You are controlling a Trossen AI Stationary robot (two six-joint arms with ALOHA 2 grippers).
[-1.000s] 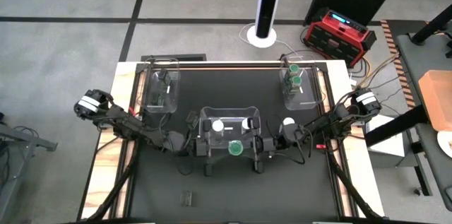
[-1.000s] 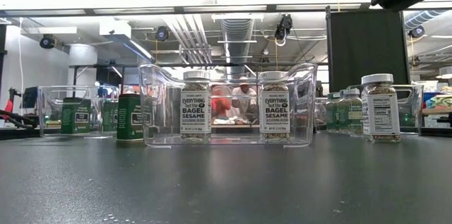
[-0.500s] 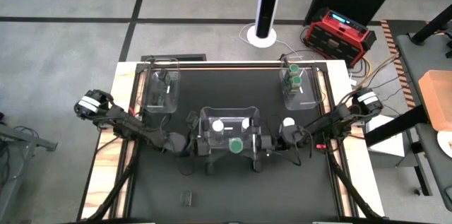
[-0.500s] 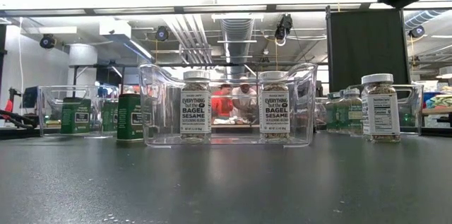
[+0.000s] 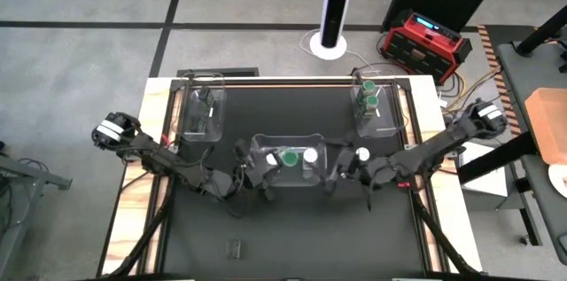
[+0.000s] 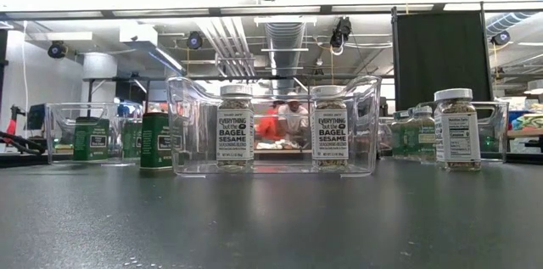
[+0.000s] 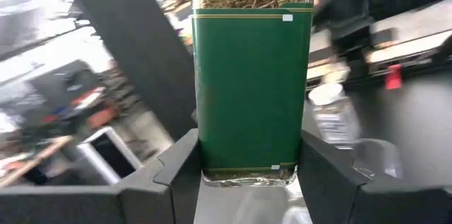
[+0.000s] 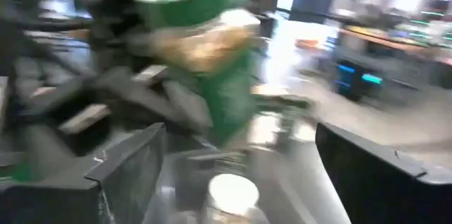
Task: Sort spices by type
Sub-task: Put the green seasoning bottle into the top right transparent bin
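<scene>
**Green-label jar held over the middle bin**

Left gripper (image 7: 247,174) – fingers clamped on the sides of a green-label jar (image 7: 253,83), jar upright between them, seeds or herbs showing through the glass above the label. From above, this jar's green lid (image 5: 289,158) sits over the middle bin (image 5: 262,179), near the bin's left half. At table height the jar does not show inside that bin; dark arm parts hang at the top edge of that view, so the jar appears to be held above the bin's rim.

Right gripper (image 8: 233,153) – fingers spread wide apart, nothing between them. It sits just right of the middle bin, close to a loose white-lid jar (image 5: 363,153) standing on the mat between that bin and the right side of the table. The right wrist view is blurred; it shows the green-lid jar ahead and a white lid (image 8: 229,194) lower down.

Middle bin – two white-lid jars labelled "Everything but the Bagel Sesame" (image 6: 235,125) (image 6: 331,125), upright, apart, inside the clear walls.

Far left bin (image 5: 188,130) – dark-lid tins with green labels (image 6: 90,137). One more green tin (image 6: 155,140) stands just left of the middle bin as seen from table height; whether it is in a bin I cannot tell.

Far right bin (image 5: 390,121) – green-lid jars (image 5: 371,101).

People show in the room behind, partly hidden by the bin.
</scene>
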